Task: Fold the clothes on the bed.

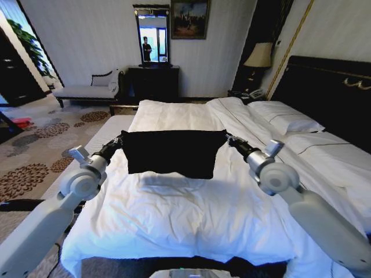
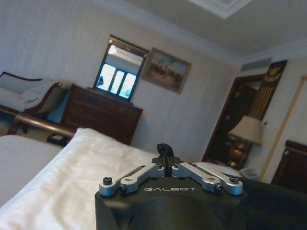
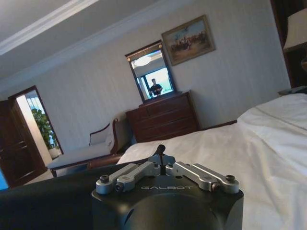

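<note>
Bed (image 1: 191, 214) white | clothes (image 1: 171, 152) lifted taut; left gripper (image 1: 120, 141), right gripper (image 1: 229, 139) each pinching a corner

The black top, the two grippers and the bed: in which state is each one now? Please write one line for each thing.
Black top: lifted off the duvet, stretched flat between both grippers, lower edge hanging free.
Left gripper: jaws shut on the top's left corner, above the bed.
Right gripper: jaws shut on the top's right corner, above the bed.
Bed: made, white duvet slightly wrinkled.
Pillows: lying flat by the headboard.
</note>
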Tool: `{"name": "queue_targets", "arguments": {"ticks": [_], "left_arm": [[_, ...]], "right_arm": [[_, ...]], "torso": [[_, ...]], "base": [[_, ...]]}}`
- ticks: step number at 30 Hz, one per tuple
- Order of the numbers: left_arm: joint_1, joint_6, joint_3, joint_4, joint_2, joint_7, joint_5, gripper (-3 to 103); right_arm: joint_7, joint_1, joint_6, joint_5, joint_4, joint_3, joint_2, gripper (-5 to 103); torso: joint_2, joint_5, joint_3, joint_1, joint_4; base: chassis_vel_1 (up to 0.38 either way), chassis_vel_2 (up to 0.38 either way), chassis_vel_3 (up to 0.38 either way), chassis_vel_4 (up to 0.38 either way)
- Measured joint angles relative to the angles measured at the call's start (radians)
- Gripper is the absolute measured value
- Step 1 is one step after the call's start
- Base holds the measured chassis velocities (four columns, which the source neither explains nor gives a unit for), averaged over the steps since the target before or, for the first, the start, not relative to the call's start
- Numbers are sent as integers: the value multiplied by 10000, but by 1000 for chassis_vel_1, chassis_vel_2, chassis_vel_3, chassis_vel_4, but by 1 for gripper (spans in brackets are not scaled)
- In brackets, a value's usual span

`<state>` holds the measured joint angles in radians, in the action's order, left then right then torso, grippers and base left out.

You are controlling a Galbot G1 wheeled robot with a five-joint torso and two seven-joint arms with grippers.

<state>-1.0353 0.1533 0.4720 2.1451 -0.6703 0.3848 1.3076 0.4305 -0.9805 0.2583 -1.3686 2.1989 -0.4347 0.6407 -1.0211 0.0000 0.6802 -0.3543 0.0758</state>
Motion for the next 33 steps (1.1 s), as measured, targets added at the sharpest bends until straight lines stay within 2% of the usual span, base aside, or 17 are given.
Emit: {"name": "queue_targets", "arguments": {"ticks": [2,4,5,7,8,9,12,16,19,20,23,26,28,30,31,33], "left_arm": [[-535,-5,420,596,-143,188,42,1],[-1636,26,1245,1377,-384,204,-6,1],[-1636,26,1245,1377,-384,204,-6,1],[-3063,50,2096,1990,-667,197,-428,1],[-3794,51,2538,2269,-848,212,-673,1],[-3794,51,2538,2269,-848,212,-673,1],[-5087,70,3252,2850,-1289,205,-1088,1],[-5656,100,3303,2961,-1652,118,-1522,1],[-5073,123,2207,2244,-1737,239,-1865,1],[-5073,123,2207,2244,-1737,239,-1865,1],[-3962,161,1064,1003,-1742,339,-1924,1],[-3485,187,715,401,-1742,322,-1895,1],[-2618,190,199,-671,-1791,189,-1860,1],[-1965,192,-171,-1432,-1926,78,-1877,1],[-1965,192,-171,-1432,-1926,78,-1877,1],[-1122,177,-710,-2336,-2179,-84,-2067,1]], "right_arm": [[235,-742,154,-189,559,-700,-14,0],[451,-1915,330,-337,1250,-1626,15,0],[451,-1915,330,-337,1250,-1626,15,0],[634,-2943,493,-483,1929,-2248,143,0],[711,-3369,524,-448,2278,-2383,272,0],[711,-3369,524,-448,2278,-2383,272,0],[814,-3944,548,-234,2831,-2417,647,0],[849,-4141,606,-129,2943,-2265,838,0],[852,-3729,619,-56,2220,-1575,873,0],[852,-3729,619,-56,2220,-1575,873,0],[871,-2392,599,11,1028,-209,1026,0],[798,-1807,576,114,451,360,1163,0],[541,-831,517,360,-777,1272,1523,0],[409,-169,462,416,-1666,1906,1791,0],[409,-169,462,416,-1666,1906,1791,0],[224,569,362,603,-2720,2643,2067,0]], "torso": [[0,3,0,-1,2],[0,0,-1,0,3],[0,0,-1,0,3],[-1,1,-1,1,-3],[-1,-4,-1,2,-5],[-1,-4,-1,2,-5],[-2,0,-2,4,-7],[-2,0,-2,4,-8],[-2,-1,0,4,2],[-2,-1,0,4,2],[-1,-1,3,-1,-1],[0,-1,3,-2,-6],[0,0,4,-2,1],[0,0,4,-2,-6],[0,0,4,-2,-6],[1,1,5,-3,-4]], "base": [[0,0,0,0],[0,0,0,0],[0,0,0,0],[0,0,0,0],[0,0,0,0],[0,0,0,0],[0,0,0,0],[0,0,0,0],[0,0,0,0],[0,0,0,0],[0,0,0,0],[0,0,0,0],[0,0,0,0],[0,0,0,0],[0,0,0,0],[0,0,0,0]]}}
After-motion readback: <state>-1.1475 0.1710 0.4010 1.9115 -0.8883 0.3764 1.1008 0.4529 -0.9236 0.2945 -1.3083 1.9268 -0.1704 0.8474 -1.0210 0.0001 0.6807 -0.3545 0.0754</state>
